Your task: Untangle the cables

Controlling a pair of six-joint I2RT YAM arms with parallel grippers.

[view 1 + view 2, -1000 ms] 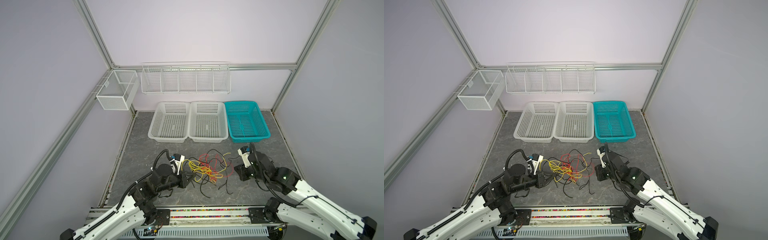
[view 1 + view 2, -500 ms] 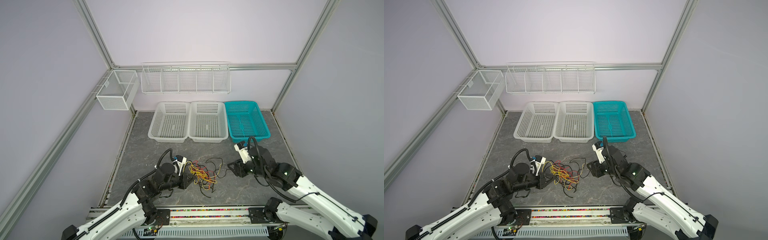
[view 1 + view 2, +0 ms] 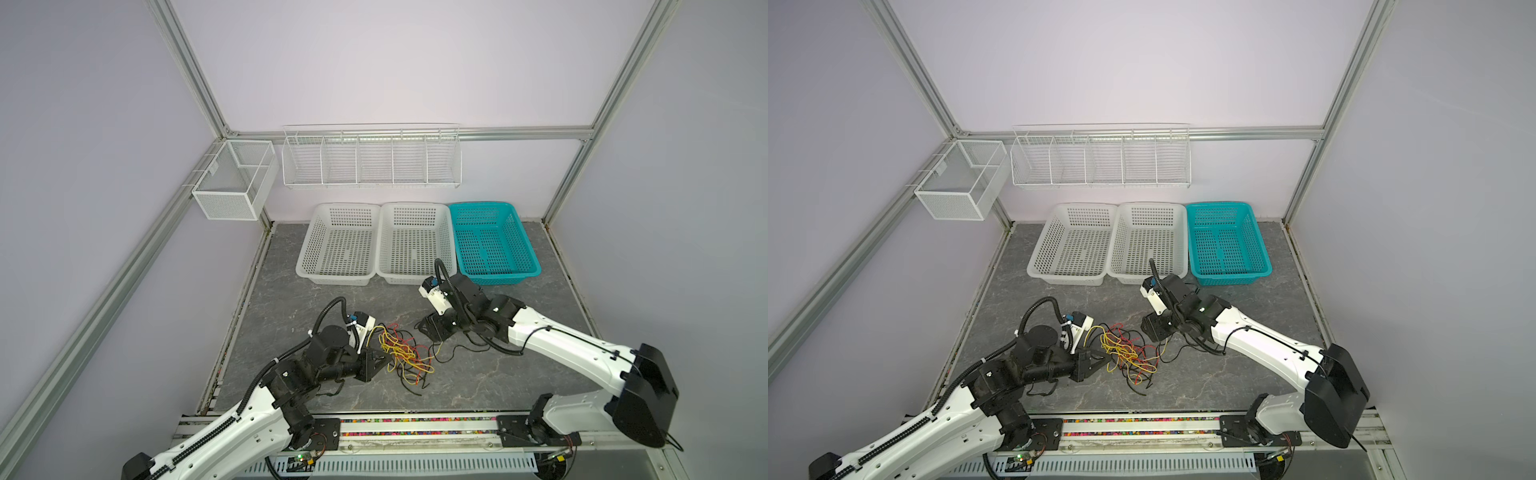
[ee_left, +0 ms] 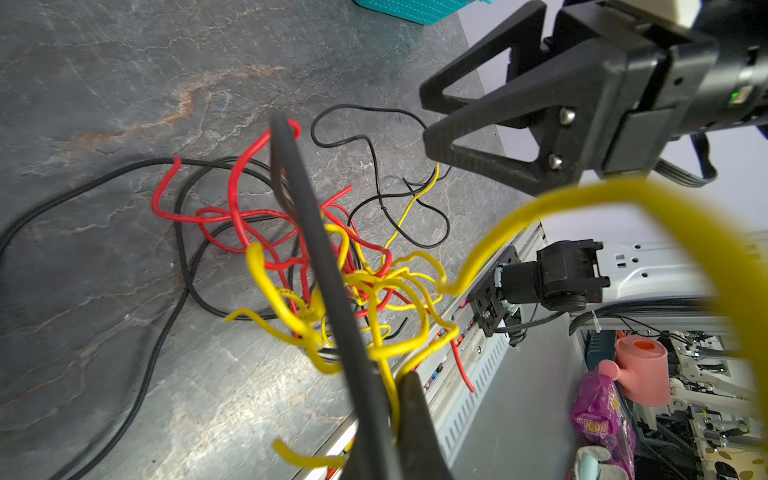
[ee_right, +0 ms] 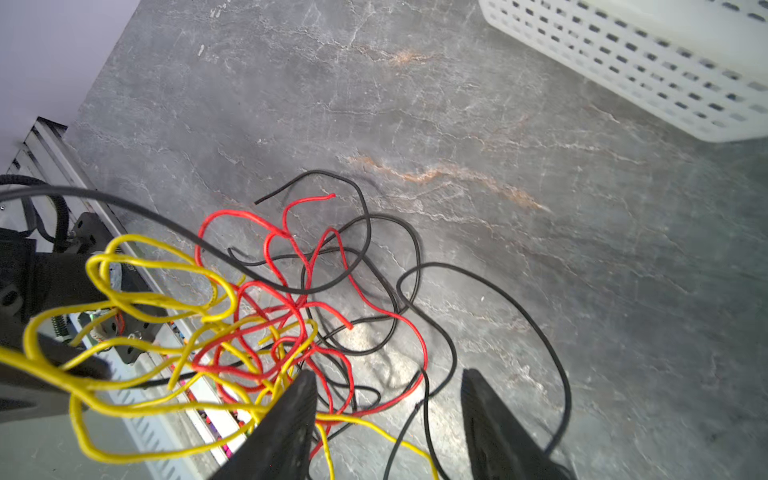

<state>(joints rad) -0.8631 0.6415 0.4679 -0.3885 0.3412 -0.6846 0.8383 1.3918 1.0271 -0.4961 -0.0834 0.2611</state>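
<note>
Yellow and black cables are pinched by the left claw and flanked rightward by the spread right claw.

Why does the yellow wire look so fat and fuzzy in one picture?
Left wrist view: a yellow cable loops close to the lens, so it is out of focus; right wrist view: the right gripper is fairly sharp; both top views: all sharp.
</note>
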